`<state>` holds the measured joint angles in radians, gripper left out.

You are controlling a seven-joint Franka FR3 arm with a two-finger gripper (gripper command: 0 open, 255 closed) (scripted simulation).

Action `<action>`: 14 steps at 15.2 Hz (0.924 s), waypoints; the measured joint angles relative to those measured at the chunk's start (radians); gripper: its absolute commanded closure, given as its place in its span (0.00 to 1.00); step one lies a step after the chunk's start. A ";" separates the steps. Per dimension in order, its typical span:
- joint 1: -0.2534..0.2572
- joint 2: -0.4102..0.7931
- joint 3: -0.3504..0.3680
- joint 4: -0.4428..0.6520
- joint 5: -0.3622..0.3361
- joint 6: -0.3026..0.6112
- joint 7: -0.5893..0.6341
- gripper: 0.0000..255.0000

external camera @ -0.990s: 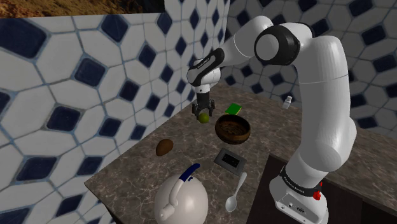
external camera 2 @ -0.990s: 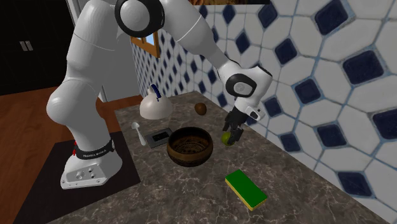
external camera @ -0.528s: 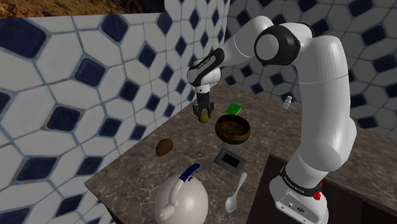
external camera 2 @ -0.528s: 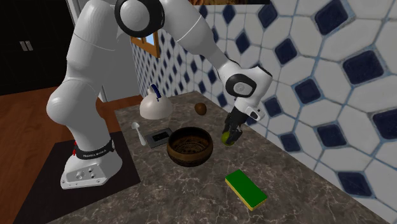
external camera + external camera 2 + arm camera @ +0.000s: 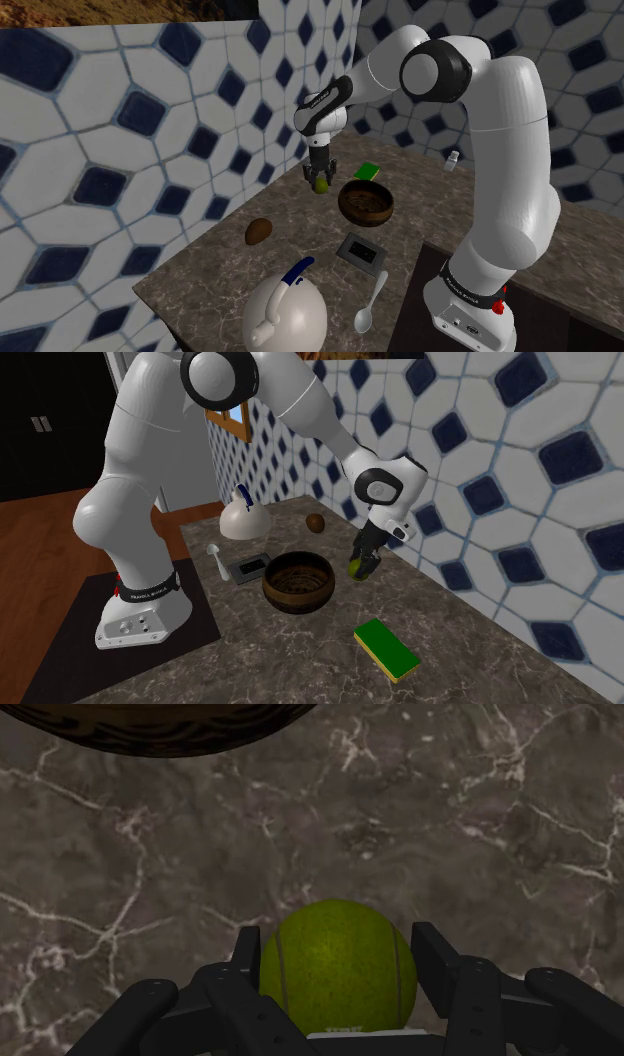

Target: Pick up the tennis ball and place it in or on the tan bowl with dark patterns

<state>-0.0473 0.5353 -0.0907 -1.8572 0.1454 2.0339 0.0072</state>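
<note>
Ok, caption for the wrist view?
Black gripper clasps the yellow-green tennis ball, dark marbled counter behind, brown bowl beyond.

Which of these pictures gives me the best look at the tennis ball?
The wrist view. There the tennis ball sits large and close, yellow-green with its seam lines visible, clasped between the black jaws. The shoulder view and the second exterior view show it as a small greenish spot, partly covered by the jaws.
</note>
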 measured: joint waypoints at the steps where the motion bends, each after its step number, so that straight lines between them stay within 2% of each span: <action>1: 0.000 -0.005 0.000 0.001 -0.001 -0.006 0.001 1.00; 14: 0.004 -0.111 -0.008 0.020 -0.016 -0.130 0.017 1.00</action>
<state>-0.0436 0.4242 -0.0986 -1.8369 0.1290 1.9042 0.0242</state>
